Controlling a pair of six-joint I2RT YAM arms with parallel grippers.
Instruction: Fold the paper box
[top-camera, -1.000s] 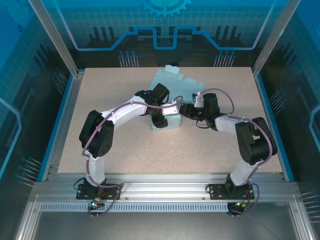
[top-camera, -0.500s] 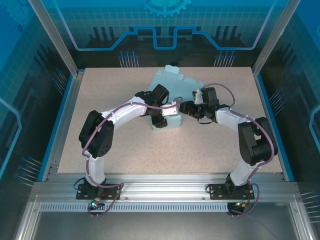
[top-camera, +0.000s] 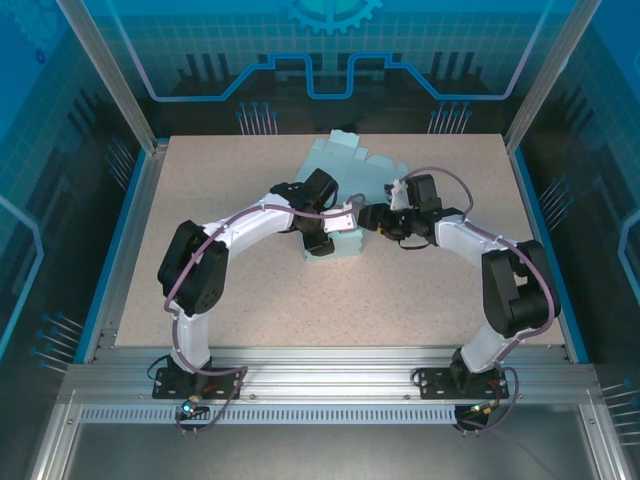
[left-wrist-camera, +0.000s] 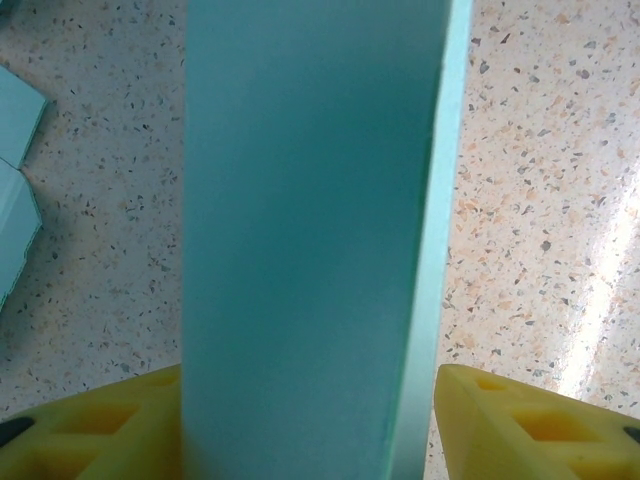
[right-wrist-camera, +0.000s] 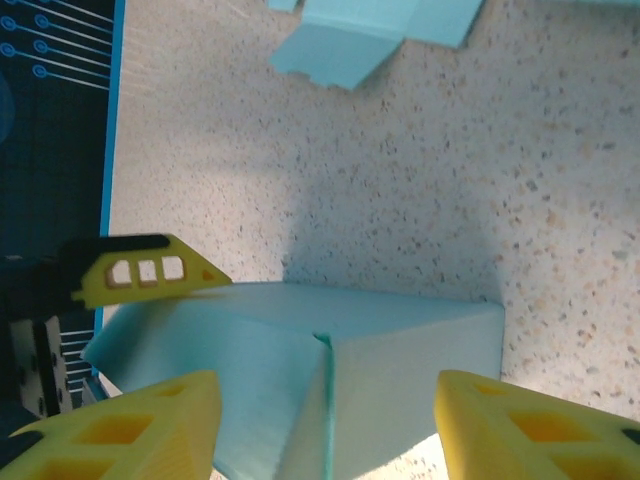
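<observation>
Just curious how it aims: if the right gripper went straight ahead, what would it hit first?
The paper box. Its pale-blue folded body lies directly ahead of the right gripper, between its open jaws, so contact would likely come quickly.

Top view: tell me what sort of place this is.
Probably a robot test cell: a table fenced by an aluminium frame and blue panels, with a left arm and right arm bolted at its near edge.

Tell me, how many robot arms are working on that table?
2. The left arm reaches in from the left, the right arm from the right; they meet at the paper box.
</observation>
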